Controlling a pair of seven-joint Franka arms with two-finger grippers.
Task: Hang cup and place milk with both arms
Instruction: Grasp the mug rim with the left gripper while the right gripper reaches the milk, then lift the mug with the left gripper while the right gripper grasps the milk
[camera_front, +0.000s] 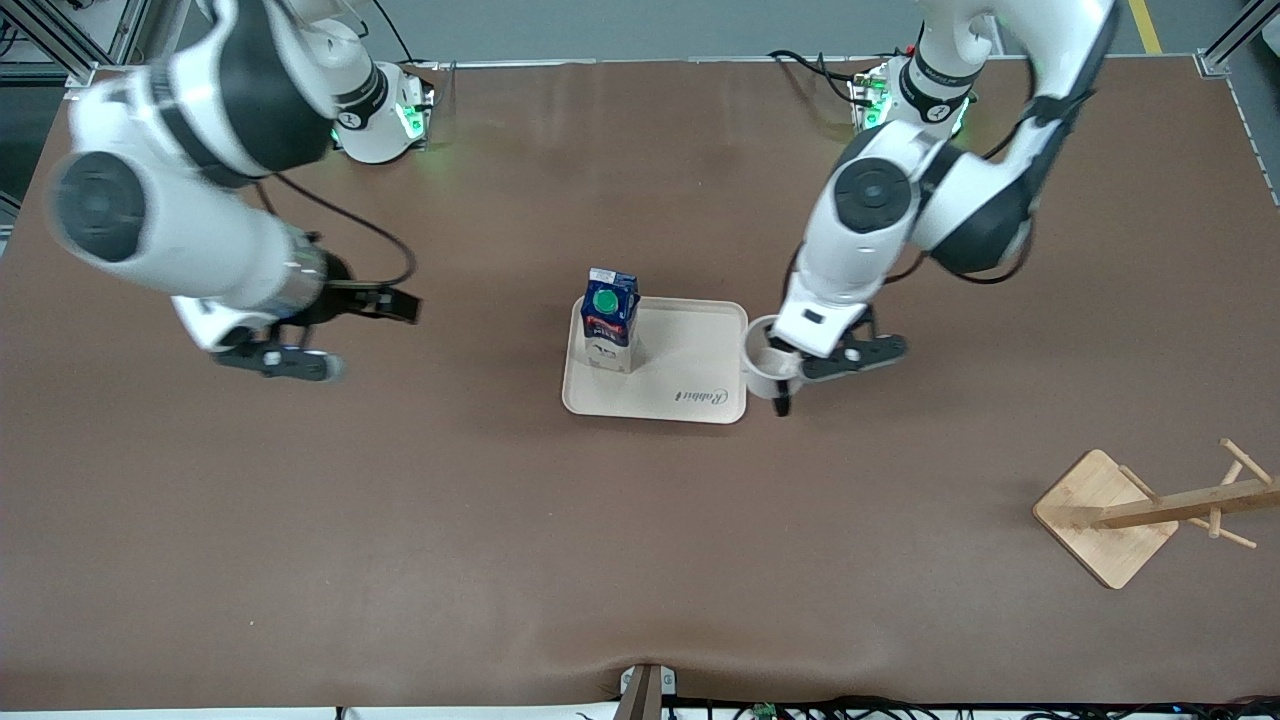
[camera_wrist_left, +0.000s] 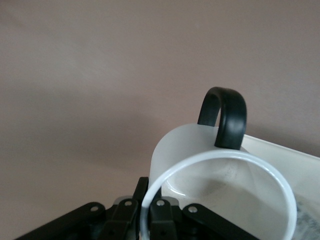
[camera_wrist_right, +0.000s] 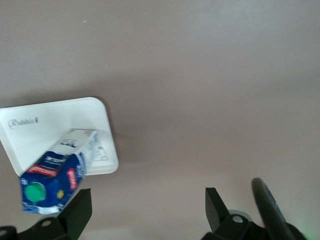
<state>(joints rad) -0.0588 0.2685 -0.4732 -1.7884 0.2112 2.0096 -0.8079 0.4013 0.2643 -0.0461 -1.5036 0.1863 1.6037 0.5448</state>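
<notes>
The left tool (camera_front: 790, 372) gripped the cup (camera_front: 765, 368) by its rim, one finger inside and one outside, at the edge of the tray (camera_front: 690, 345) toward the left arm's end of the desk (camera_front: 500, 560); whether the cup was lifted could not be told. The cup's black handle (camera_wrist_left: 225, 117) pointed away from that tool. The right tool (camera_front: 370, 335) hung wide apart over bare desk, well apart from the milk (camera_front: 611, 318), which stood upright on the tray. A wooden rack (camera_front: 1140, 510) stood well apart from the left tool, nearer the front camera
</notes>
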